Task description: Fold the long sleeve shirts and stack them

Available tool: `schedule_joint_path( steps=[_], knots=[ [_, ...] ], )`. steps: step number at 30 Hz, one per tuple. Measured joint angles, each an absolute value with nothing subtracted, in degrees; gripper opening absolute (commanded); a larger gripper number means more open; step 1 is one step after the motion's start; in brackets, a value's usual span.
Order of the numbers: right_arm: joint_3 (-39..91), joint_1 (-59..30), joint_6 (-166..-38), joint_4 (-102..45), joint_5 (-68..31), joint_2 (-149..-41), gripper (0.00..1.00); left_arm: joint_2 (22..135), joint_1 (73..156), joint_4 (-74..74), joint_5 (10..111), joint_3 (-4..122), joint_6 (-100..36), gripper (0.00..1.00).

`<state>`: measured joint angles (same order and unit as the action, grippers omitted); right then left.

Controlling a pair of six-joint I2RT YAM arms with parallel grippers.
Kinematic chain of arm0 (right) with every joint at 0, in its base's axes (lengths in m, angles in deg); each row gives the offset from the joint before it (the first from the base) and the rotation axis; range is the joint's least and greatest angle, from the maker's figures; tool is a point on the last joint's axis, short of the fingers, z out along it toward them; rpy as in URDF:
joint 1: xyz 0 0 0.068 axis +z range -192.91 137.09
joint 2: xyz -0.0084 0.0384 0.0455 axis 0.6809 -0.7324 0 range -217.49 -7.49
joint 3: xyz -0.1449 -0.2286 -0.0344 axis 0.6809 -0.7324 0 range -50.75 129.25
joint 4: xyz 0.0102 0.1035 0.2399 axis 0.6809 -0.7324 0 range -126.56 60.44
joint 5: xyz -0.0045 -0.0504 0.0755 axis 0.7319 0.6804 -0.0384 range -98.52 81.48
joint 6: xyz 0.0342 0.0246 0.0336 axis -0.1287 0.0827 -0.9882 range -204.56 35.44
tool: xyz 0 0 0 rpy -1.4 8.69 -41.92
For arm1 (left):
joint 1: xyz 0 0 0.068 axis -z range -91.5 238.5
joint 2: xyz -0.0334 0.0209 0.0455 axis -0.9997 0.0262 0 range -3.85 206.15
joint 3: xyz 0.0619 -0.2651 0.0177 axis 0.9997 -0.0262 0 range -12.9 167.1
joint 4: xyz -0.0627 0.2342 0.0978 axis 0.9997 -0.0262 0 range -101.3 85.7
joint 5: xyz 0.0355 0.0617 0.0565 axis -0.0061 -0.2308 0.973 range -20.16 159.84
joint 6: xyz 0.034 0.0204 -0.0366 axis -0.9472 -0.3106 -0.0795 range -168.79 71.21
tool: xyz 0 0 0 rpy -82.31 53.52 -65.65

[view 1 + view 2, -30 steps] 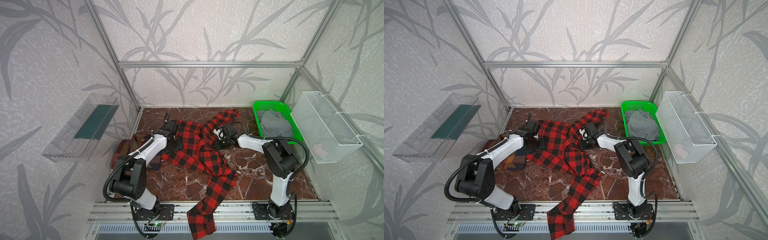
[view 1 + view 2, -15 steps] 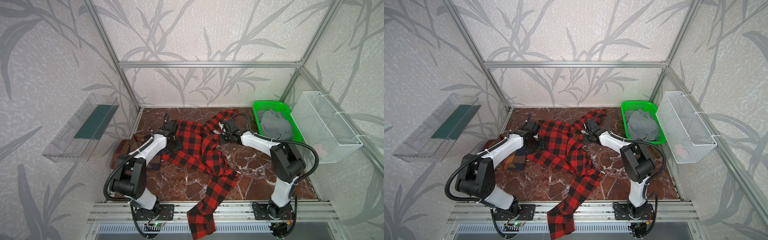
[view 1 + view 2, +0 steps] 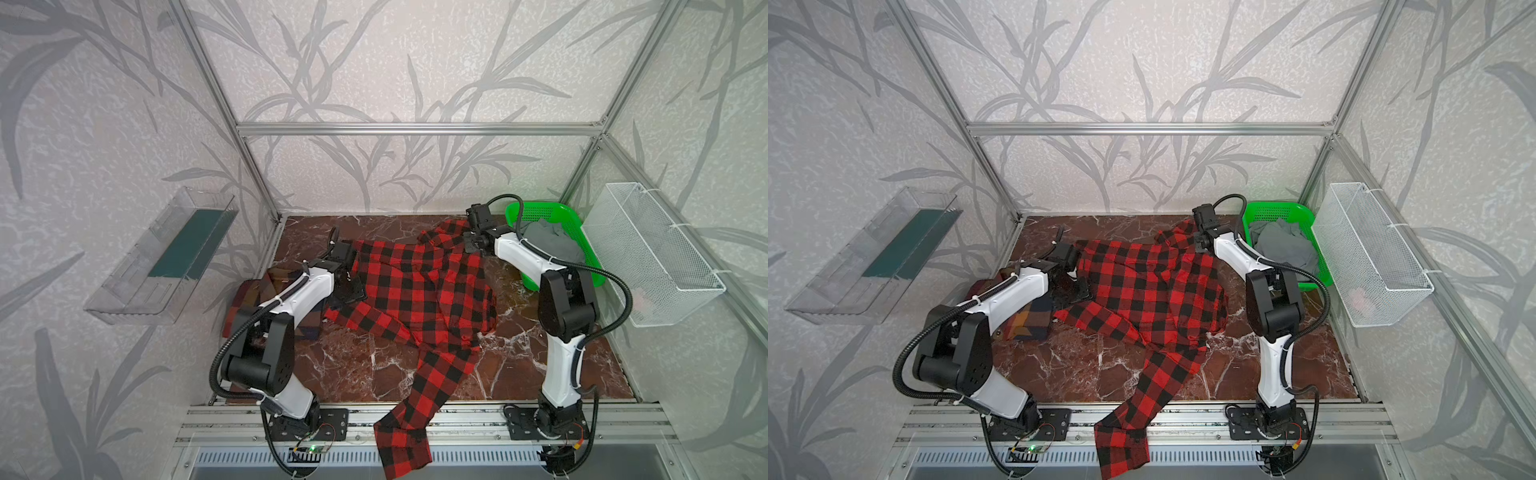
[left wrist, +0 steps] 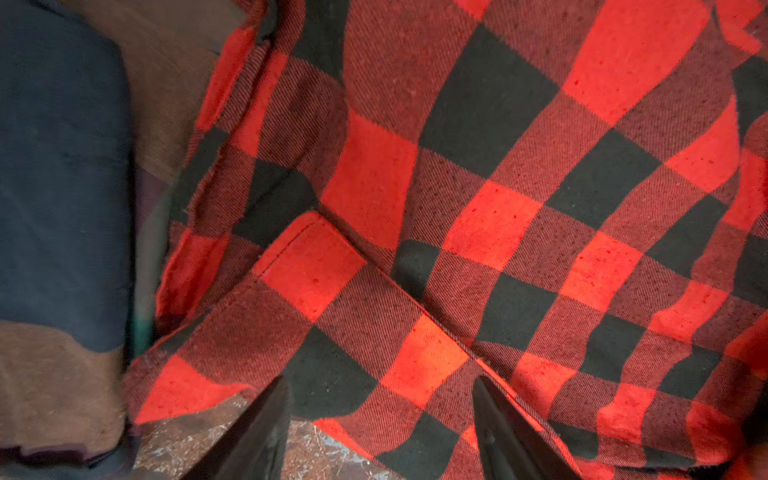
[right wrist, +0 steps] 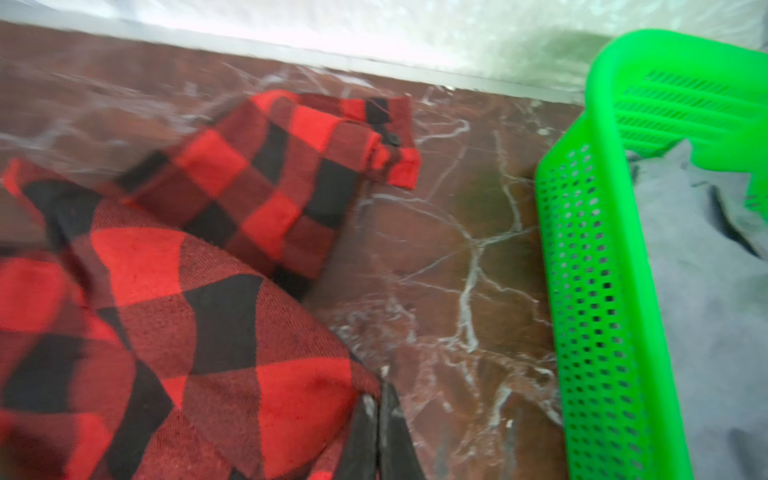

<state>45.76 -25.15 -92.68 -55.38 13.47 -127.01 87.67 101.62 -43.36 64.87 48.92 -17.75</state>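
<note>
- Red-and-black shirt (image 3: 419, 286) lies rumpled on the table (image 3: 353, 374), one sleeve hanging over the front edge.
- Right gripper (image 5: 376, 399) — pinched on its far edge.
- Left gripper (image 4: 380, 380) — jaws apart above it.
- Brown plaid shirt (image 3: 1027, 320) folded at left.

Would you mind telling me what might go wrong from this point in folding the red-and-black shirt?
1. One sleeve of the red-and-black shirt hangs over the front edge of the table; pulling may snag it there.
2. The right gripper is shut on a thin edge of the fabric, close to the green basket; the pinch may slip, or the arm may bump the basket.
3. The open left gripper sits beside the brown plaid shirt and might disturb it.
</note>
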Motion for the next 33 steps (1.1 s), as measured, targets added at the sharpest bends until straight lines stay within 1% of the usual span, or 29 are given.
schedule_joint_path(
  steps=[5,6,8,10,13,14,18,22,25,29,33],
  knots=[
    [48.6,-27.8,-94.1,-61.0,15.9,-131.1,0.01,87.7,101.6,-43.5,65.1,48.9,-17.8,0.70],
    [48.8,-28.5,-94.5,-61.9,16.1,-131.4,0.05,87.7,101.6,-43.5,65.1,48.9,-17.8,0.70],
    [50.7,-30.3,-95.2,-64.6,16.8,-132.7,0.17,87.7,101.6,-43.6,65.1,49.0,-17.8,0.70],
    [54.0,-31.3,-95.6,-67.3,17.7,-134.1,0.25,87.8,101.6,-43.6,65.1,49.0,-17.8,0.70],
    [59.6,-31.5,-97.0,-71.1,18.3,-135.3,0.46,87.8,101.6,-43.7,65.1,49.0,-17.8,0.70],
    [60.0,-30.9,-97.1,-71.4,18.4,-134.7,0.48,87.8,101.6,-43.7,65.1,49.0,-17.8,0.70],
    [55.9,-26.0,-99.4,-71.8,15.3,-129.1,0.49,87.9,101.6,-43.8,65.2,49.2,-17.8,0.70],
    [42.1,-21.7,-104.1,-68.9,5.5,-119.6,0.49,87.9,101.6,-43.7,65.3,49.6,-17.8,0.70],
    [31.9,-21.7,-107.6,-66.1,0.3,-115.3,0.49,88.1,101.4,-44.0,65.2,49.9,-17.9,0.70],
    [23.1,-23.0,-111.7,-62.7,-4.1,-115.2,0.49,89.2,101.3,-44.0,64.9,50.5,-18.0,0.70],
    [22.2,-24.5,-114.4,-61.4,-6.8,-118.6,0.48,89.5,101.1,-44.0,64.3,50.6,-17.9,0.70]
  ],
)
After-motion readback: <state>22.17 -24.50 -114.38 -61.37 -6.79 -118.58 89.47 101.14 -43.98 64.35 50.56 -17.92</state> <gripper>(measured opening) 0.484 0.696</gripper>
